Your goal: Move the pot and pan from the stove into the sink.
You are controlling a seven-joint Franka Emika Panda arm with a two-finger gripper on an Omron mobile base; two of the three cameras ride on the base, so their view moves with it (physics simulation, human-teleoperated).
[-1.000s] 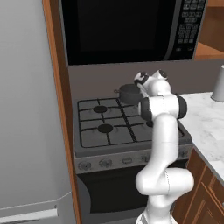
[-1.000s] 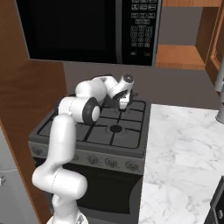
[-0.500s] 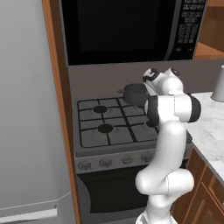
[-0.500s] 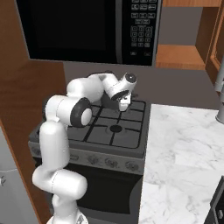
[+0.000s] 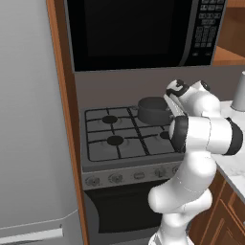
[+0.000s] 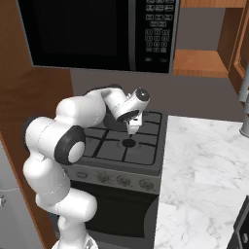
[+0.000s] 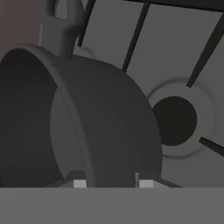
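Progress: pot [image 5: 154, 110] is off the grates at the far right of the stove [image 5: 125, 139], so by my reckoning the first carry is just begun; nothing has reached a sink.
Left to do: carry the pot to the sink, then come back for the pan, which I cannot pick out from where I stand.
Pot: dark grey, straight-sided, over the far right burners, tilted in the hand view, one loop handle [image 7: 61, 24] at its far side.
Gripper [image 6: 133, 127]: closed on the pot's near rim, one finger inside the wall and one outside, as the hand view suggests.
Pot to gripper: touching, hanging just left of the hand.
Right side: white marble counter [image 6: 204, 160], the way toward the sink, I judge.
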